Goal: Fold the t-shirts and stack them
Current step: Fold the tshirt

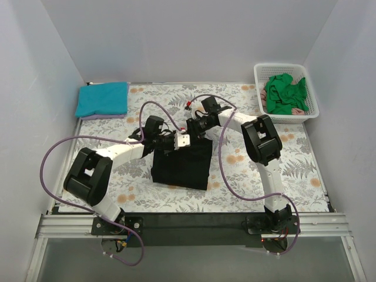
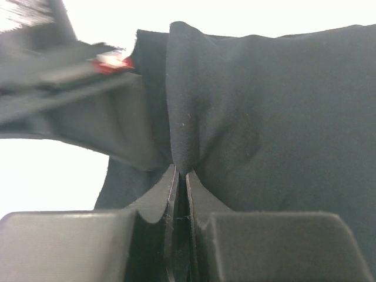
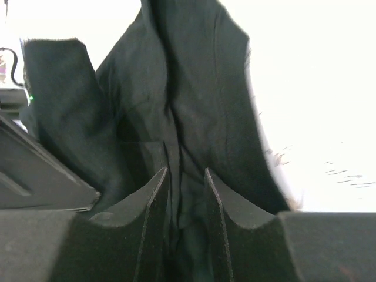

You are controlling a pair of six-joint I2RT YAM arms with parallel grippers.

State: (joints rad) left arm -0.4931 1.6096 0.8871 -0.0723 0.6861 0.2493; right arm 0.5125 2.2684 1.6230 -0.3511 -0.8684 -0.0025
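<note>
The large black t-shirt (image 1: 181,165) hangs partly folded in the middle of the table, its lower part resting on the cover. My left gripper (image 1: 181,141) is shut on its upper edge; the left wrist view shows a fold of the black cloth (image 2: 247,117) pinched between the jaws (image 2: 181,171). My right gripper (image 1: 195,128) is part open at the same edge just to the right; bunched black cloth (image 3: 194,88) fills the gap between its jaws (image 3: 186,171). A folded teal t-shirt (image 1: 103,98) lies on a lavender one (image 1: 103,116) at the back left. Green t-shirts (image 1: 285,94) lie crumpled in the basket.
The white lattice basket (image 1: 311,108) stands at the back right corner. The floral fern-print cover (image 1: 294,170) spreads over the table. White walls close in the back and both sides. Purple cables loop over both arms.
</note>
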